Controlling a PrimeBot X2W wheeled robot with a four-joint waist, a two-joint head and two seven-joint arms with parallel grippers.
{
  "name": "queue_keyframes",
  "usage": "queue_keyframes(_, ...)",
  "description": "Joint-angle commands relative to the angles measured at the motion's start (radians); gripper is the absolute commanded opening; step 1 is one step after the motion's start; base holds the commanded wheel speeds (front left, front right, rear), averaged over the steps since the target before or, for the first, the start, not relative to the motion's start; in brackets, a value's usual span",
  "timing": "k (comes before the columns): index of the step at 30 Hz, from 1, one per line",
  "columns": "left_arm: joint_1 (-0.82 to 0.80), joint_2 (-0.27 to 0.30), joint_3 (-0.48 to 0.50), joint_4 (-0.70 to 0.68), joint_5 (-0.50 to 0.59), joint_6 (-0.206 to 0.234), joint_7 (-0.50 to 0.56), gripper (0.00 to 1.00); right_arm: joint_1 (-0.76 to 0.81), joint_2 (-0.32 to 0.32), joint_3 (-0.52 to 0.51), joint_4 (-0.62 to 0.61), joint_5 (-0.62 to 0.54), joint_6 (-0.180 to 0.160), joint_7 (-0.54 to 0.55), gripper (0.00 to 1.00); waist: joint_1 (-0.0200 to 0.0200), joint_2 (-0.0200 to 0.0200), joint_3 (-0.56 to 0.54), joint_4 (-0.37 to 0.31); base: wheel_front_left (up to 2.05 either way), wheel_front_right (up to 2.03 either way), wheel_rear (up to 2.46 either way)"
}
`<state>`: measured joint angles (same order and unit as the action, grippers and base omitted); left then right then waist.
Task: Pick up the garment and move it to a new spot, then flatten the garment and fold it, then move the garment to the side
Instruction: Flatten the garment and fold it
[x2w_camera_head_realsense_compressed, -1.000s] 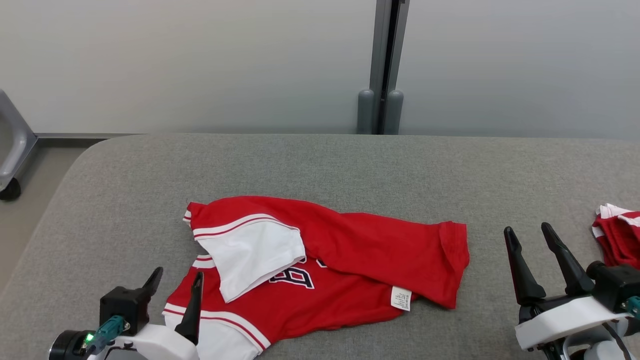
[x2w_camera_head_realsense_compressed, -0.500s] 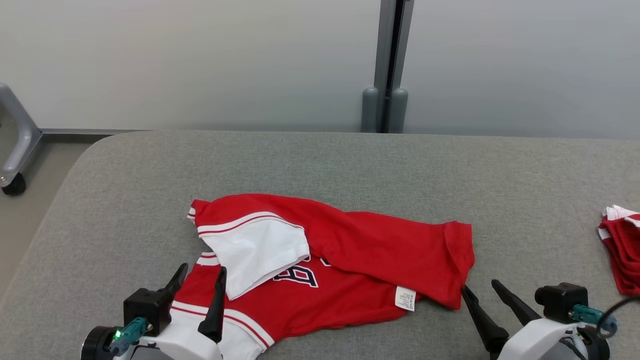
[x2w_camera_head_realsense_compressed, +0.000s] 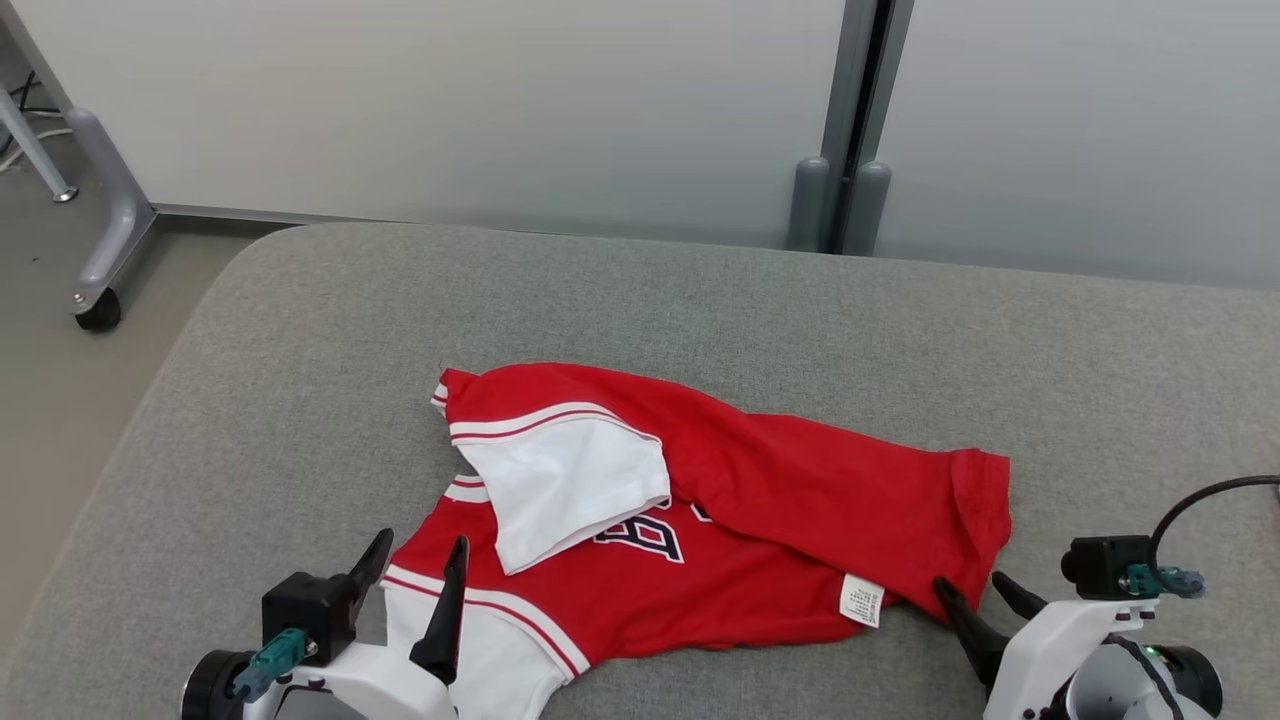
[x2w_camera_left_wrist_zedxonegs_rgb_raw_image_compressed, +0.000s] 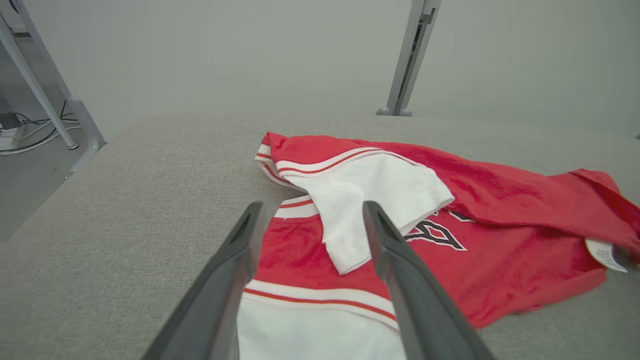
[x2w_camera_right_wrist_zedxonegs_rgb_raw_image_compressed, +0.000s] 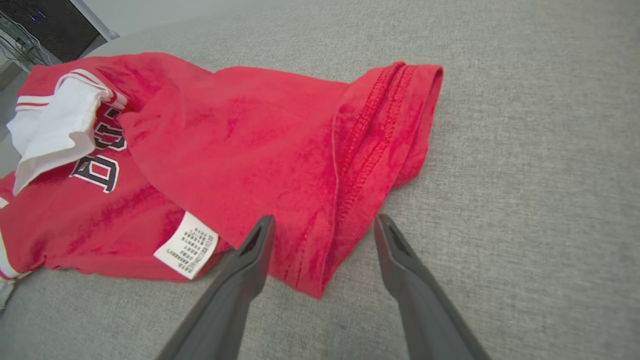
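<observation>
We are keeping both claws spread wide, and neither is gripping anything. Our left claw (x2w_camera_head_realsense_compressed: 422, 540) is hovering over the near left end of the garment (x2w_camera_head_realsense_compressed: 780, 500), with its two fingers straddling the red chest panel and the striped band just below the white sleeve (x2w_camera_head_realsense_compressed: 575, 480). We cannot tell whether its fingertips are touching the cloth. Our right claw (x2w_camera_head_realsense_compressed: 969, 581) is sitting low at the garment's right end. In the right wrist view its fingers are standing on either side of the stitched hem (x2w_camera_right_wrist_zedxonegs_rgb_raw_image_compressed: 370, 145), where the red corner is pointing down between them. The left finger is lying just beside the white care label (x2w_camera_head_realsense_compressed: 862, 600).

The garment, a red jersey with white sleeves and dark lettering (x2w_camera_head_realsense_compressed: 650, 530), is lying rumpled on the grey counter (x2w_camera_head_realsense_compressed: 700, 290). It is sitting towards the near edge, between our two claws. Its upper red layer is folding diagonally across the lettering and partly hiding it, and one white sleeve is flopping over the chest.
</observation>
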<state>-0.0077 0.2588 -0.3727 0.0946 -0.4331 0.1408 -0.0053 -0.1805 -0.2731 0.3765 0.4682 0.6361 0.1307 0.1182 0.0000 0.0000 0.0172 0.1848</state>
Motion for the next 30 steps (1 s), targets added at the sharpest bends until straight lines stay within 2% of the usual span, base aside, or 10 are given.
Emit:
queue_keyframes(1, -0.018, 0.001, 0.001, 0.002, -0.003, -0.004, -0.006, 1.0, -0.011, 0.001, -0.003, 0.006, 0.005, 0.0, 0.001, 0.91, 0.0, 0.0, 0.0, 0.005, 0.0, 0.0, 0.0)
queue_keyframes(2, -0.019, 0.0, 0.001, 0.004, -0.005, -0.006, -0.006, 1.0, -0.014, 0.0, -0.002, 0.013, 0.004, 0.0, 0.005, 0.67, 0.0, 0.0, 0.001, 0.01, 0.0, 0.0, 0.0)
queue_keyframes(3, -0.022, 0.002, 0.0, 0.009, -0.008, -0.006, -0.006, 1.0, -0.014, 0.0, -0.004, 0.024, 0.003, 0.0, 0.005, 0.0, 0.0, 0.0, 0.001, 0.018, 0.0, 0.0, 0.0)
queue_keyframes(9, -0.021, 0.003, 0.0, 0.014, -0.016, -0.007, -0.01, 1.0, -0.04, -0.006, -0.019, -0.002, -0.019, 0.0, -0.055, 0.0, 0.0, 0.0, 0.011, 0.037, 0.0, 0.0, 0.0)
queue_keyframes(14, -0.035, -0.005, -0.005, 0.011, -0.02, -0.009, -0.019, 1.0, -0.104, -0.044, -0.03, -0.057, -0.025, 0.0, -0.091, 0.0, 0.0, 0.0, 0.049, 0.051, 0.0, 0.0, 0.0)
queue_keyframes(21, -0.092, -0.041, -0.024, 0.026, -0.015, -0.018, -0.043, 1.0, -0.308, -0.118, -0.053, -0.074, 0.0, 0.0, -0.021, 0.0, 0.0, 0.0, 0.18, 0.103, 0.0, 0.0, 0.0)
queue_keyframes(26, -0.146, -0.078, -0.051, 0.055, -0.008, -0.036, -0.068, 1.0, -0.484, -0.18, -0.059, -0.002, 0.068, 0.0, 0.049, 0.0, 0.0, 0.0, 0.272, 0.161, 0.0, 0.0, 0.0)
queue_keyframes(30, -0.172, -0.096, -0.062, 0.081, -0.008, -0.046, -0.086, 1.0, -0.58, -0.205, -0.05, 0.069, 0.111, 0.0, 0.081, 0.0, 0.0, 0.0, 0.306, 0.19, 0.0, 0.0, 0.0)
